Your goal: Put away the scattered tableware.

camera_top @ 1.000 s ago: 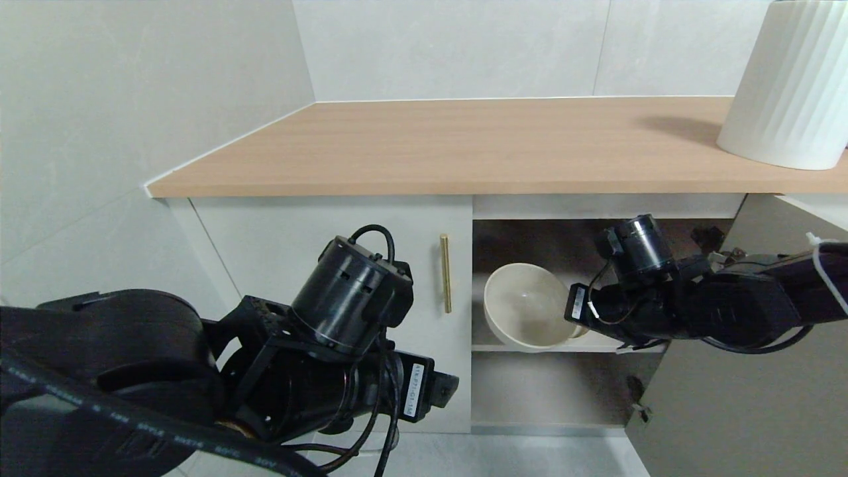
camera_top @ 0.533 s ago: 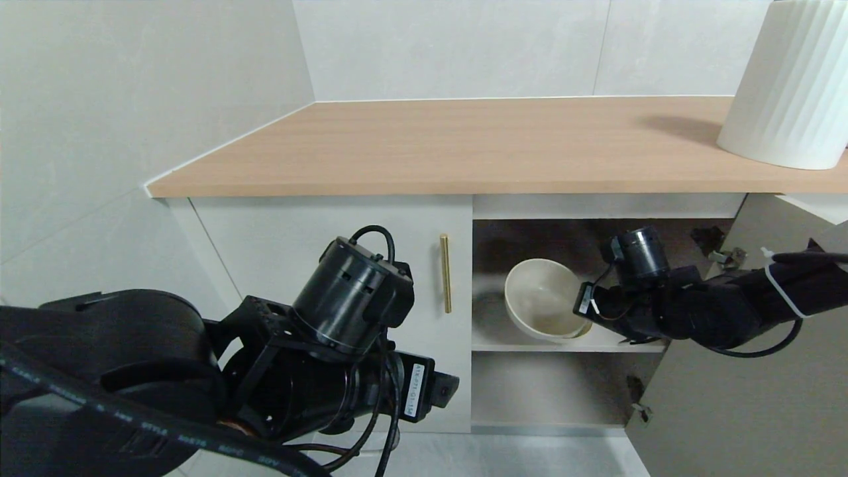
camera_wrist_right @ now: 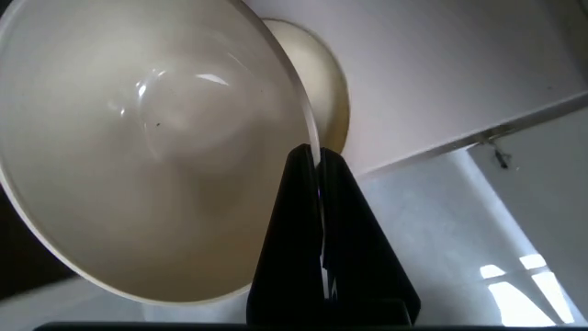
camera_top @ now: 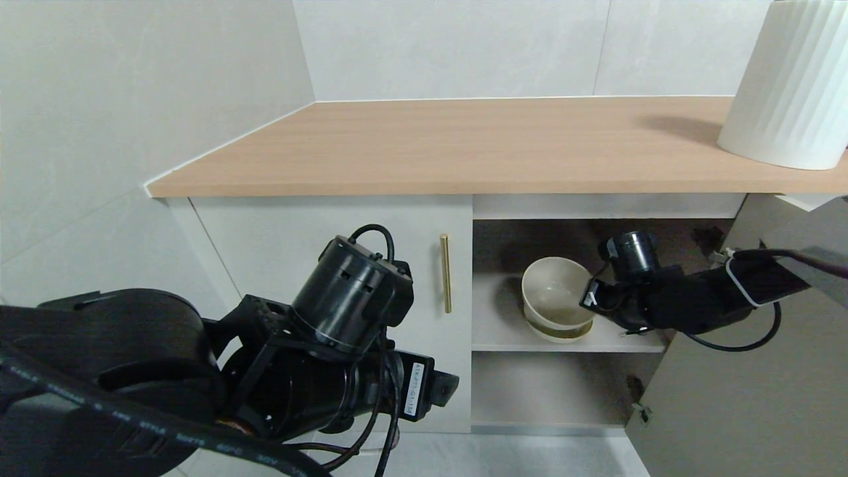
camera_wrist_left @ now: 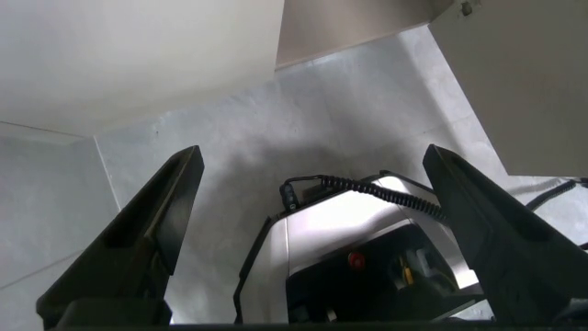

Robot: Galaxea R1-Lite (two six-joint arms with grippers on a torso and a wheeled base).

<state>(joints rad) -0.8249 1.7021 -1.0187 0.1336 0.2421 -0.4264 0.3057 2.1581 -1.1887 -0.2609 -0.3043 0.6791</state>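
Nearest, the left tool (camera_wrist_left: 312,161) hangs low outside the cabinet (camera_top: 331,252), its fingers spread wide and holding nothing, likely kept out of the way. Farther in, the right tool (camera_top: 588,297) pinches the rim of a cream bowl (camera_top: 555,291), which is tilted on the upper shelf (camera_top: 497,328) over a small plate (camera_top: 560,331) and perhaps already resting on it for stacking. Beyond, a white ribbed vessel (camera_top: 788,86) stands on the tabletop (camera_top: 430,146).

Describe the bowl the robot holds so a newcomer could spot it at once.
Below the wooden countertop, the cupboard's right half stands open. At its upper shelf, the right end effector pinches the rim of a cream bowl, the deeper piece, directly over a flatter dish.
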